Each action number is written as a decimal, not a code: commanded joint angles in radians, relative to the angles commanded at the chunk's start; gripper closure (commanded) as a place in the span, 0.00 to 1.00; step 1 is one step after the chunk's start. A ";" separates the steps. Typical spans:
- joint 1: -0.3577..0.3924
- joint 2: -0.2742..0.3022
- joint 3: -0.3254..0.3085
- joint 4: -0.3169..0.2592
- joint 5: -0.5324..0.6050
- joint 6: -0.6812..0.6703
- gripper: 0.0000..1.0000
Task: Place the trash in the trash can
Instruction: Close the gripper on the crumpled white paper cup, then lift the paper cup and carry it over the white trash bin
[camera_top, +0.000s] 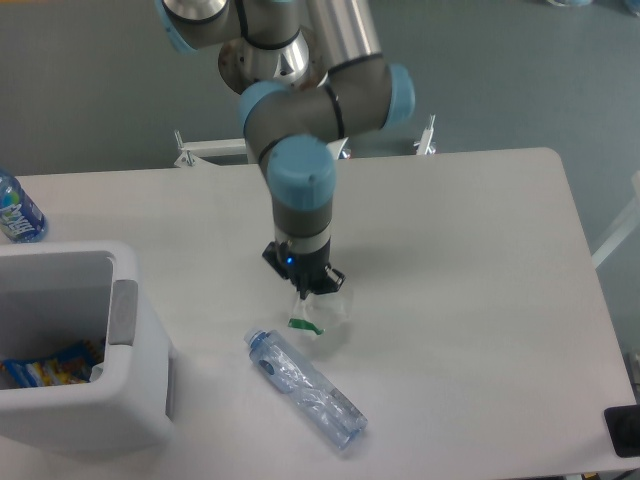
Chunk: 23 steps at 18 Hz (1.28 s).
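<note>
Gripper (305, 291) clenching the wrapper (318, 310), holding it off the table for carrying left to the bin (125, 330); bottle (304, 388) lying near.

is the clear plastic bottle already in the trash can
No, the clear bottle lies on the table, to the right of the white trash can.
</note>
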<state>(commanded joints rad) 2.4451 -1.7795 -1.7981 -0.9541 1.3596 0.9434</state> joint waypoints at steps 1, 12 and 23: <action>0.002 0.002 0.028 0.000 -0.044 -0.012 1.00; 0.117 0.061 0.270 0.009 -0.382 -0.524 1.00; 0.013 0.141 0.319 0.014 -0.384 -0.848 1.00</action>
<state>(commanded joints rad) 2.4577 -1.6384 -1.4788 -0.9403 0.9756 0.0953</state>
